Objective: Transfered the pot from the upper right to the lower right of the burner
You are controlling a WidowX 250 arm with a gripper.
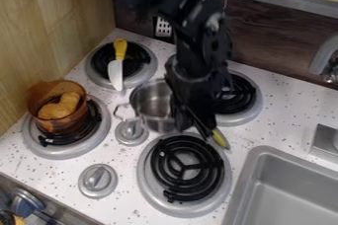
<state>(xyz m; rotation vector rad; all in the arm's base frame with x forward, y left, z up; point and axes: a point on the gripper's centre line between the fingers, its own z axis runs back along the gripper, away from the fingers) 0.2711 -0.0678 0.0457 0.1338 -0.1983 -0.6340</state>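
Observation:
The black gripper [194,115] hangs over the stovetop, at the right side of the silver pot [150,101], and covers part of it. Whether it holds the pot's rim cannot be made out. The pot stands left of the upper right burner [243,95], above and left of the lower right burner [154,174], whose black coil is bare. A small yellow-green piece [220,139] shows just below and right of the gripper.
An amber pot [74,123] with a tan object [63,105] inside stands on the lower left burner. A yellow-handled knife [116,71] lies across the upper left burner. Two knobs [131,132] [98,180] stand between the burners; a grey sink [247,184] is at lower right.

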